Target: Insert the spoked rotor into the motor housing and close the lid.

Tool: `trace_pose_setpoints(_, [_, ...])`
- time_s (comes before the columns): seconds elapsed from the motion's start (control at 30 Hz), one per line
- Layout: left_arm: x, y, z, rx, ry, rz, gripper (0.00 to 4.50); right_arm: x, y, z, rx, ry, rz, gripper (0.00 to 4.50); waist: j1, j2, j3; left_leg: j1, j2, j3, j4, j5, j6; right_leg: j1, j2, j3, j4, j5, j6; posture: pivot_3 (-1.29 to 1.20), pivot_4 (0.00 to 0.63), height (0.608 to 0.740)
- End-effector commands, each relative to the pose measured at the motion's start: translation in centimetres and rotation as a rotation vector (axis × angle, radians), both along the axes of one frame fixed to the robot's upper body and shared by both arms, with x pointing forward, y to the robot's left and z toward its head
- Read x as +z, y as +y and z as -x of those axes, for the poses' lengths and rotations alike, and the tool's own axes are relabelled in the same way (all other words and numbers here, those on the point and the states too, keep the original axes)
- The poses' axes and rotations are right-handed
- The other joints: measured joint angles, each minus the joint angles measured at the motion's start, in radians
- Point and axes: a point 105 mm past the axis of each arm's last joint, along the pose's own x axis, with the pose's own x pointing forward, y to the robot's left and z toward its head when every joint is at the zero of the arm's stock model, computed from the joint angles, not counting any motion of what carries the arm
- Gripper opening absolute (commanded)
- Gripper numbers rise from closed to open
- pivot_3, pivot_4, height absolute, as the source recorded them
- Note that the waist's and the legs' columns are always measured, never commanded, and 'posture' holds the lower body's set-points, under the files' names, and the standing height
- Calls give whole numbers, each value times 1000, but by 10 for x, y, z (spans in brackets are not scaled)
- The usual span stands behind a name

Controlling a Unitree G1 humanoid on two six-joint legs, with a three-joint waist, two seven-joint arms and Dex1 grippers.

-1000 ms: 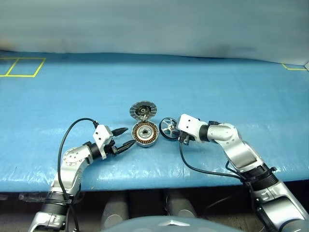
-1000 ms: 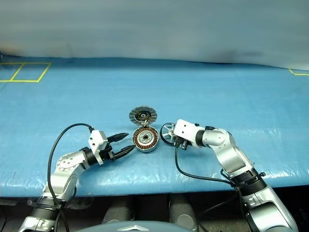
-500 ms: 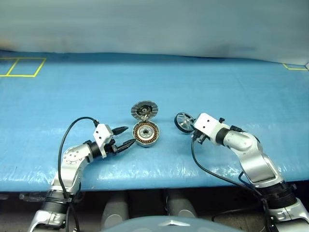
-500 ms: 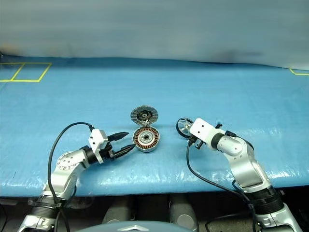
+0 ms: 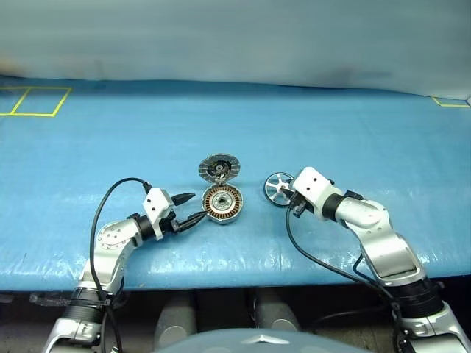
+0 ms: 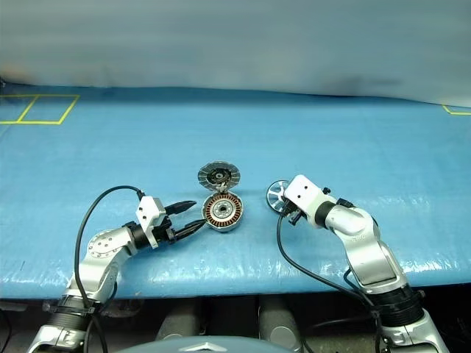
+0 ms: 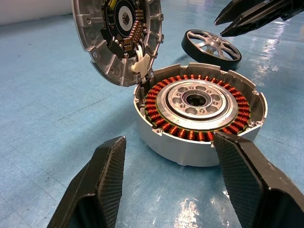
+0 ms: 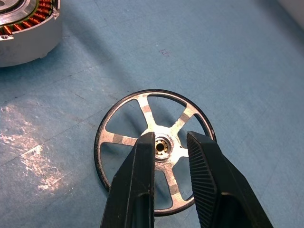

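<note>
The spoked rotor [image 8: 156,151] lay flat on the blue desk [image 5: 353,132], right of the motor housing [image 5: 222,203], whose lid [image 5: 219,168] stood tipped open. Right fingers [image 8: 137,185] narrowly straddled the rotor's hub, grip unclear; left fingers [image 7: 102,183] gaped wide, empty, just left of the housing.

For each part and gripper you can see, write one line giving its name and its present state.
Motor housing: open, windings exposed, no rotor inside.
Lid: tipped up at the housing's far edge, ribbed face showing.
Spoked rotor: outside the housing, at the right gripper's tips.
Left gripper: open, fingertips just left of the housing.
Right gripper: fingers narrowly apart, flanking the rotor's hub.
</note>
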Motion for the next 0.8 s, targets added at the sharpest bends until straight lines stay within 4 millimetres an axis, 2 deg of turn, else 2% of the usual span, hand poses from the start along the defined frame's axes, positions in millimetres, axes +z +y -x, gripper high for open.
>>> trace_pose_setpoints(0.03, [-3,1,3,4,6,-18,3171,12,-7,-1,-17,-16,-8,1101,0,0,0,0,0,0,0,0,0,0,0,0,0,0,0,0,150,740])
trace_pose_setpoints(0.3, [-4,1,4,5,9,-18,3171,7,-19,-6,-62,-5,18,1101,0,0,0,0,0,0,0,0,0,0,0,0,0,0,0,0,150,740])
trace_pose_setpoints(0.8, [-4,4,5,18,9,-21,3171,-14,-15,-2,-27,69,8,1101,0,0,0,0,0,0,0,0,0,0,0,0,0,0,0,0,150,740])
